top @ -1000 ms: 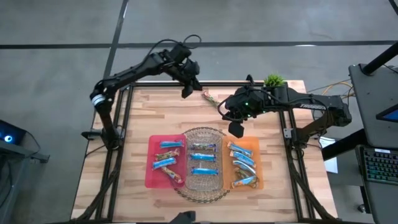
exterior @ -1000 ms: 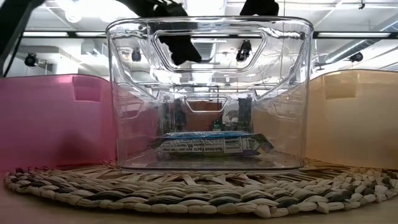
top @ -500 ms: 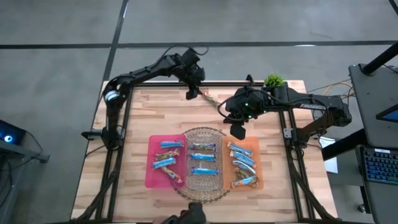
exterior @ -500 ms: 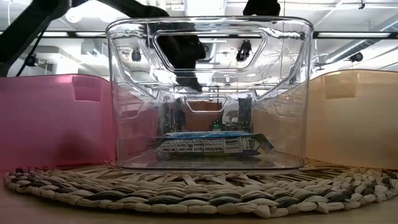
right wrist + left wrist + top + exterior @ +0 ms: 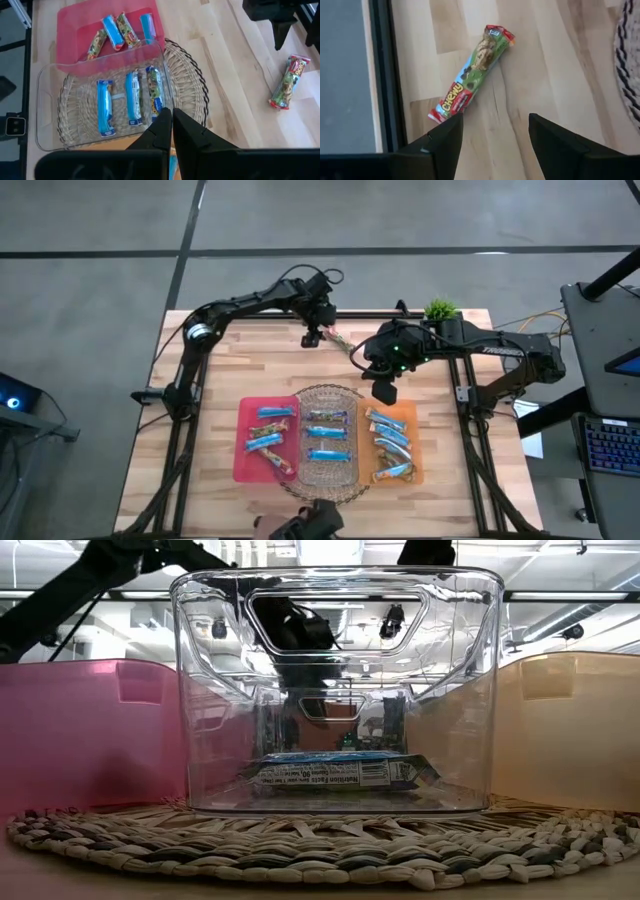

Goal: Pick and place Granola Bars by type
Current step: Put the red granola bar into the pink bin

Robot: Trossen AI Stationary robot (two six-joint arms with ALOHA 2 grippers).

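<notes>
A lone granola bar (image 5: 472, 75) in a green and red wrapper lies flat on the wood near the table's far edge (image 5: 340, 340). My left gripper (image 5: 492, 140) is open just above it, and the bar's nearer end lies beside one finger without touching it. More granola bars, blue and brown, lie in a pink bin (image 5: 268, 438), a clear bin (image 5: 327, 442) and an orange bin (image 5: 393, 442). My right gripper (image 5: 383, 390) hangs shut above the gap between the clear and orange bins, and nothing is in it.
The clear bin stands on a round woven mat (image 5: 300, 480). A small green plant (image 5: 440, 308) stands at the far right corner. A black frame rail (image 5: 382, 75) runs along the table's far edge, close to the lone bar. Bare wood lies left of the bins.
My left gripper has come down toward the table and moved a little right, toward the lone bar by the far edge, rolling its wrist on the way. The bar has stayed where it was.
</notes>
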